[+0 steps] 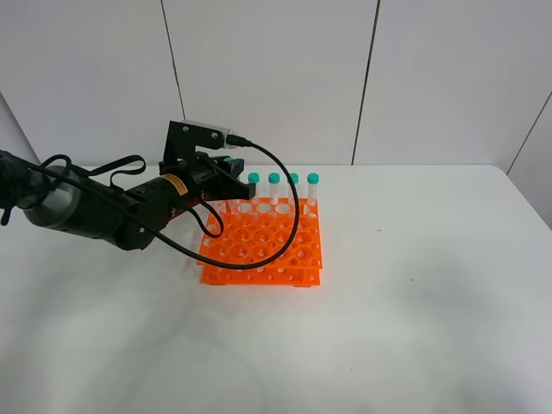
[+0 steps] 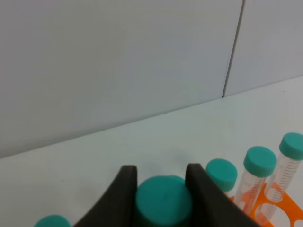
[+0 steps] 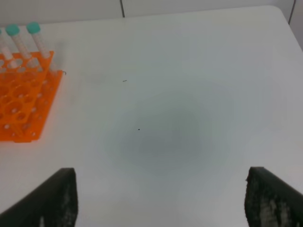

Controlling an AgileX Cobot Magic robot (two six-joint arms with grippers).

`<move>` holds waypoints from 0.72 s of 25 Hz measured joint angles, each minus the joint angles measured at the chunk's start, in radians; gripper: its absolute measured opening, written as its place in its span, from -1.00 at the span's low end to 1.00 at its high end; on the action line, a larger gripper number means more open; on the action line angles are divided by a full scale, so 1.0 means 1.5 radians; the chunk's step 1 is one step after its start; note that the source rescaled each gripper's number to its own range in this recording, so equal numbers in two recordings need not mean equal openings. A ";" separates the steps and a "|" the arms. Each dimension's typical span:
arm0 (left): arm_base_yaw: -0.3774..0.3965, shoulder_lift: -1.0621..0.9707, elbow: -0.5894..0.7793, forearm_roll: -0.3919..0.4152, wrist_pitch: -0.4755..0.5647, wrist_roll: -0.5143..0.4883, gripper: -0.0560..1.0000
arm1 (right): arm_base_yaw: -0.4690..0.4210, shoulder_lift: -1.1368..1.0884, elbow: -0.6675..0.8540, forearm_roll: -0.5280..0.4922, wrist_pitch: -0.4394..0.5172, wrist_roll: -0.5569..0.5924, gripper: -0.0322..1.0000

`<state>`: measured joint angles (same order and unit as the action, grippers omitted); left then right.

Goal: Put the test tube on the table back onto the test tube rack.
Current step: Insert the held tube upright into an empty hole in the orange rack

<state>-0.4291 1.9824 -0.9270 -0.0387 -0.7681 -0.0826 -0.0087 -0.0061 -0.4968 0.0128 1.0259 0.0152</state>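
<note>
Five capped tubes stand in the test tube rack (image 1: 261, 244); left gripper (image 2: 162, 182) clamps the test tube (image 2: 164, 201) above its back row. Misalignment risks jamming. Right gripper (image 3: 161, 198) gapes wide.

1. I see the table (image 1: 414, 285): plain white, matte, rounded far-right corner.
2. The test tube rack (image 1: 263, 250), bright orange, stands directly on it, left of centre, toward the far edge.
</note>
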 joint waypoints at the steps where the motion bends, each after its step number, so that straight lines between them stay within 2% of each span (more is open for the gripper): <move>1: 0.000 0.000 0.000 0.000 0.004 -0.004 -0.89 | 0.000 0.000 0.000 0.000 0.000 0.000 0.48; 7: 0.000 0.020 0.000 0.000 0.011 -0.031 -0.89 | 0.000 0.000 0.000 0.000 0.000 0.000 0.48; 18: 0.000 0.034 0.000 0.000 -0.008 -0.038 -0.89 | 0.000 0.000 0.000 0.001 0.000 0.000 0.48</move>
<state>-0.4291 2.0336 -0.9272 -0.0387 -0.7801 -0.1400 -0.0087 -0.0061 -0.4968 0.0137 1.0259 0.0152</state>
